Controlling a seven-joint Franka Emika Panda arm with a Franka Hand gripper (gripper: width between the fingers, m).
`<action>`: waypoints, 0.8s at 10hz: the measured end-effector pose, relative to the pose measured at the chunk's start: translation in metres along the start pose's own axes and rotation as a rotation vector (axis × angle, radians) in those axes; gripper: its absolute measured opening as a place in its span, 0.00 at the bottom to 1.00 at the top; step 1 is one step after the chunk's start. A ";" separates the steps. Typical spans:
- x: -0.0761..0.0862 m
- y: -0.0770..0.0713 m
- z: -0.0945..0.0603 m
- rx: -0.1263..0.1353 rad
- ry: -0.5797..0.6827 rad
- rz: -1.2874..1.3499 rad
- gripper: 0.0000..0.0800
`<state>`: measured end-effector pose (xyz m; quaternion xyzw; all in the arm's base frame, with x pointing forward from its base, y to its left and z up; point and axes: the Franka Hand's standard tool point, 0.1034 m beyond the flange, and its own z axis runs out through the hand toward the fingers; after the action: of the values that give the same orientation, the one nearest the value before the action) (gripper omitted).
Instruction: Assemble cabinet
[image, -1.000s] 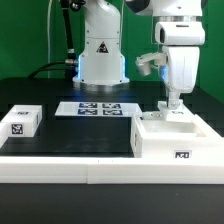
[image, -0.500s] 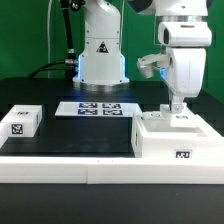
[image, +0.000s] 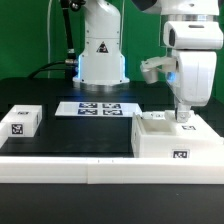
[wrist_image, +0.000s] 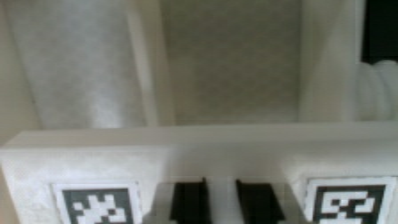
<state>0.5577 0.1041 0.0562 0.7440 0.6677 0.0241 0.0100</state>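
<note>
The cabinet, a large white box with a tag on its front, stands at the exterior view's right on the black table. My gripper reaches straight down onto its top near the far right edge. In the wrist view the two dark fingers stand close together with a narrow white strip of a separate tagged piece between them and a square tag on either side. The gripper looks shut on that separate piece. Beyond it the wrist view shows the box's white inner walls.
A small white tagged block lies at the exterior view's left. The marker board lies flat in front of the robot base. A white raised border runs along the table's front.
My gripper has moved toward the exterior view's right, and a little lower. The held piece has shifted slightly with it, the cabinet's top now showing differently.
</note>
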 end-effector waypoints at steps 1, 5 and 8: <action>0.000 0.003 0.000 0.005 -0.003 0.001 0.09; 0.000 0.017 0.002 0.011 -0.007 0.002 0.09; -0.001 0.017 0.001 0.035 -0.021 0.017 0.09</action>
<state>0.5746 0.1016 0.0557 0.7500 0.6614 0.0049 0.0037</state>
